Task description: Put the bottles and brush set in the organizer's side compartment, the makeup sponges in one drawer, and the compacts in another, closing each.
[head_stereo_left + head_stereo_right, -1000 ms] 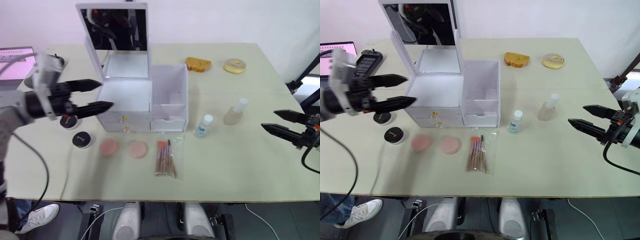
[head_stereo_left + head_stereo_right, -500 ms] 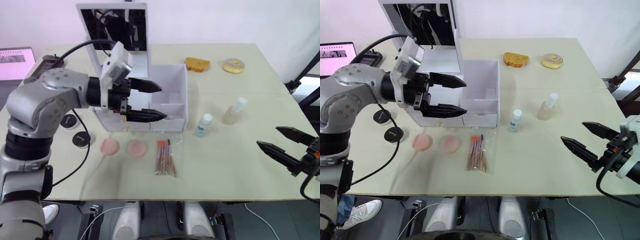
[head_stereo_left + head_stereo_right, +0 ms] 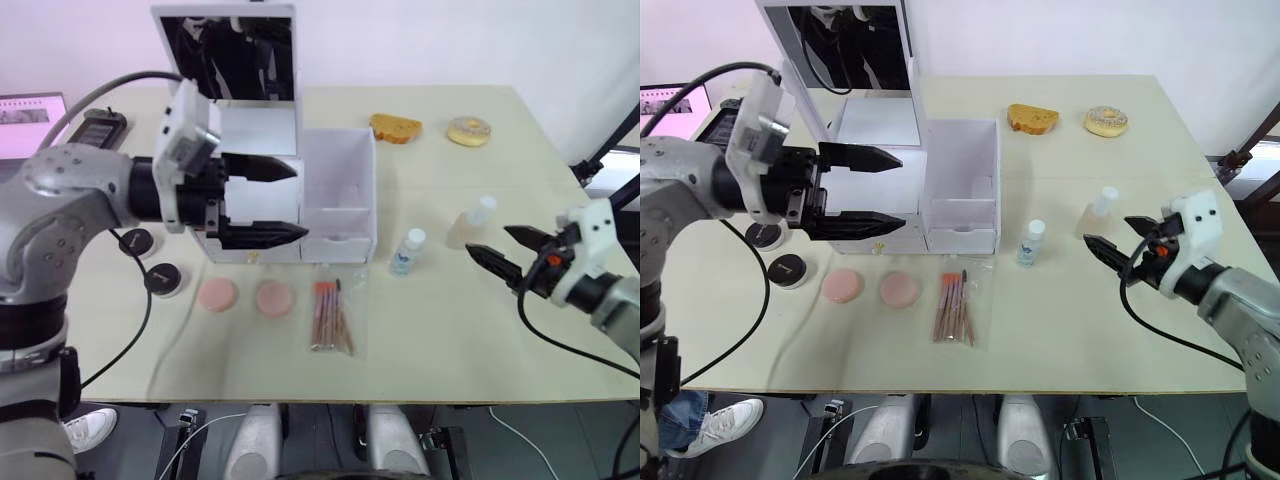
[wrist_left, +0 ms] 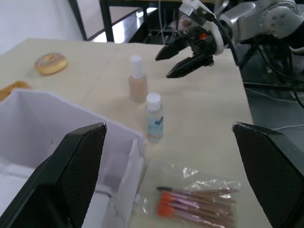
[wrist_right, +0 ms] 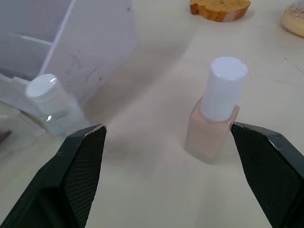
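Just ahead of my right gripper (image 3: 1110, 243), fingers spread and empty, the beige bottle (image 5: 213, 110) stands upright on the table (image 3: 450, 330), the clear bottle (image 5: 51, 103) beside it near the organizer (image 3: 300, 200). My left gripper (image 3: 285, 202) hovers open over the organizer, brush set (image 3: 331, 316) lying below.

Head pair: high, facing down over the table (image 3: 440, 330).
Left wrist: raised, facing right.
Right wrist: close on foundation bottle (image 5: 213, 111).
Shared: both bottles.
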